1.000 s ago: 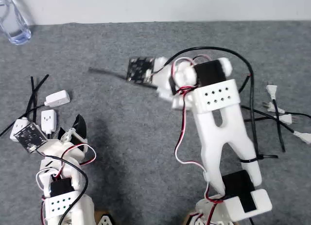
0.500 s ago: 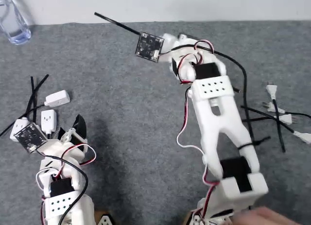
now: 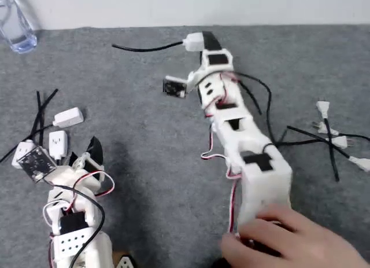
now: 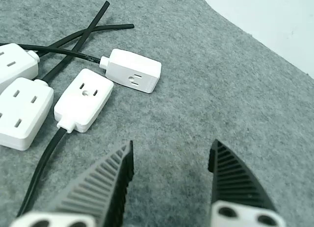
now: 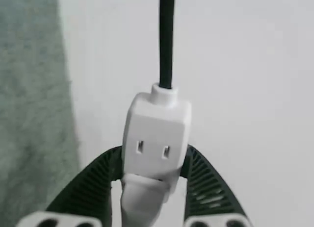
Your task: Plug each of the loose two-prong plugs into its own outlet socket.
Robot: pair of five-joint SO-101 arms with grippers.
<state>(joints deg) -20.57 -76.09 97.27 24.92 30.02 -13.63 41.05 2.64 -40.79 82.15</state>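
1. The held socket (image 5: 156,131), a small white block with two slots, is clamped across its sides by the closed fingers (image 5: 206,188) of the right gripper (image 5: 152,168). It is held at the far side of the counter (image 3: 156,181), close to the wall.
2. The block is judged light and rigid. Its smooth plastic faces may slip or twist in the grip, so the flat sides are the best hold, with the slotted face left uncovered.
3. Its black cord (image 3: 141,47) trails off to the left and is judged springy enough to tug the block round.
4. The two-prong plugs (image 3: 341,142) lie at the right edge, well apart from the held socket. They are judged small and light, and are best taken by the white body, not by the prongs.
5. Their cords are crossed over one another, so a lifted plug may drag its neighbour.
6. Further socket blocks (image 4: 84,98) lie at the near left, just beyond the left gripper (image 4: 169,173), whose fingers (image 4: 108,183) are spread apart and empty.
7. A clear bottle (image 3: 16,25) stands at the far left corner, out of the way.
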